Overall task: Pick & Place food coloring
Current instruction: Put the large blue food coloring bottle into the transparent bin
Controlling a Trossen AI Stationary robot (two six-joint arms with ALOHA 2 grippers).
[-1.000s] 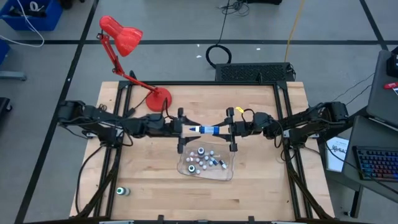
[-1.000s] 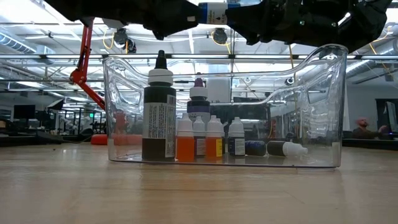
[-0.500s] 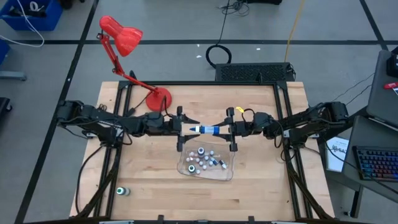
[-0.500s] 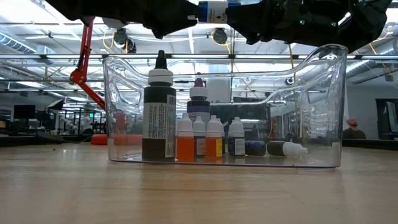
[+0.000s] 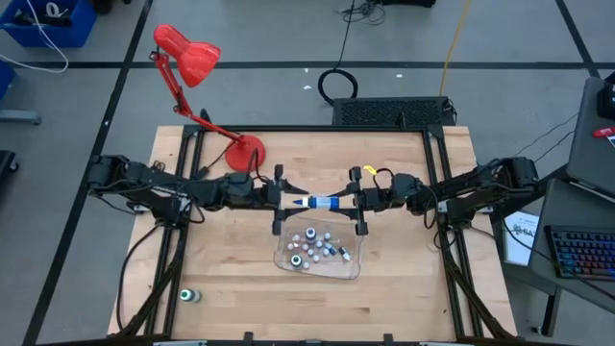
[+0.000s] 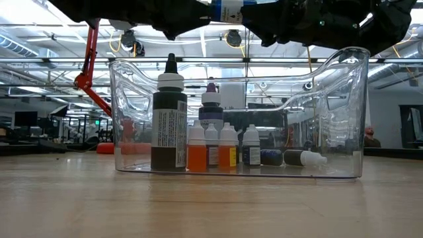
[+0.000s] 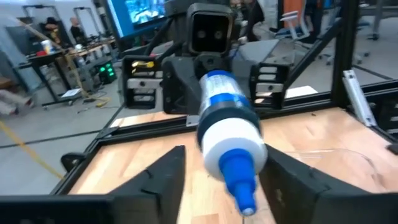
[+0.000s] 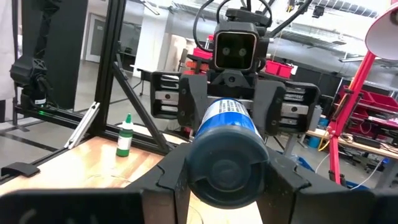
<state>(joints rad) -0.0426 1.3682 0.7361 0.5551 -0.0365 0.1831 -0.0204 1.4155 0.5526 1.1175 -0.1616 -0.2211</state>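
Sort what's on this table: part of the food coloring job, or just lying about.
Job:
- blue-tipped bottle between left gripper and right gripper
- small bottles
- clear tray
- green-capped bottle at table edge

Lying about:
- red lamp

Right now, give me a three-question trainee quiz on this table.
1. True or false: the right hand grips the dark blue bottle with the white-and-blue label clear of the wooden table.
2. Relative to the clear plastic tray, the small green-capped bottle stands: A inside; B outside, on bare wood; C on its rim.
3. Fill in: the gripped bottle's nozzle points toward the ___ hand.
Key: 1 true; 2 B; 3 left hand.
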